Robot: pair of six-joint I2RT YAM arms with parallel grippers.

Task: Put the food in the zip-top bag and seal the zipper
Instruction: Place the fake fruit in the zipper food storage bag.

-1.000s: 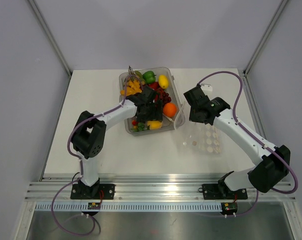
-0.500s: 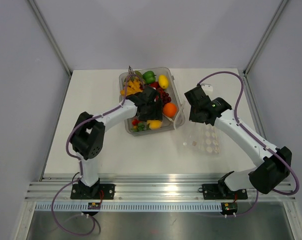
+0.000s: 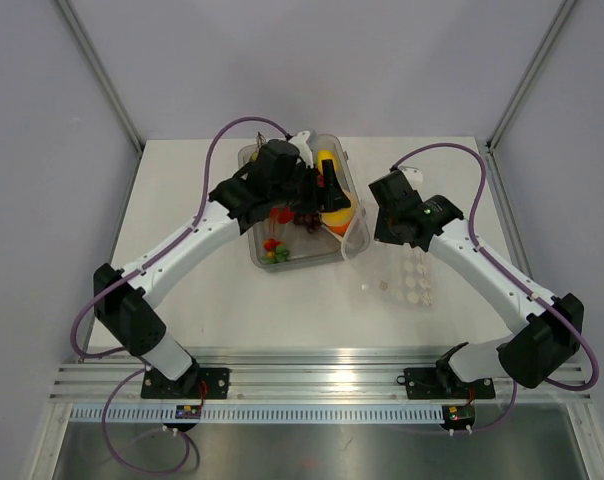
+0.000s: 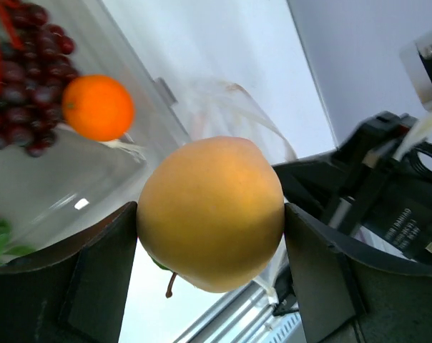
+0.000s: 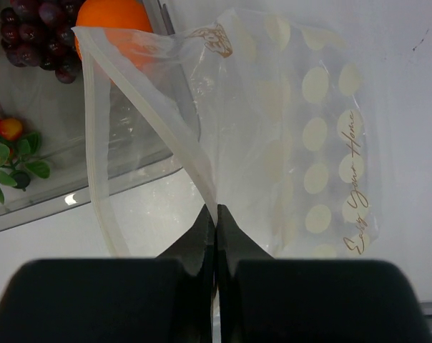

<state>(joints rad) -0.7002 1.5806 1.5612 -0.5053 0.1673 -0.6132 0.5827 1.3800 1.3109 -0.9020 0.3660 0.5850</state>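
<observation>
1. I read the left gripper point(image 3: 329, 193) as clamped on a yellow-orange round fruit point(image 4: 211, 212), one finger on each flank, stem pointing down.
2. I read the right gripper point(image 5: 216, 214) as pinched together on the zipper point(image 5: 141, 107) strip, lifting one lip of the zip-top bag point(image 5: 309, 136).
3. The bag mouth lies just to the right of the left gripper, beside the tray point(image 3: 300, 262) wall. From the right gripper, the bag's long axis runs away across the table.
4. The left gripper carries the food, so I judge that it makes the next move, rightward into the mouth.
5. The right wrist view shows the open loop of the mouth but not the fruit. The top view shows the offset between them.
</observation>
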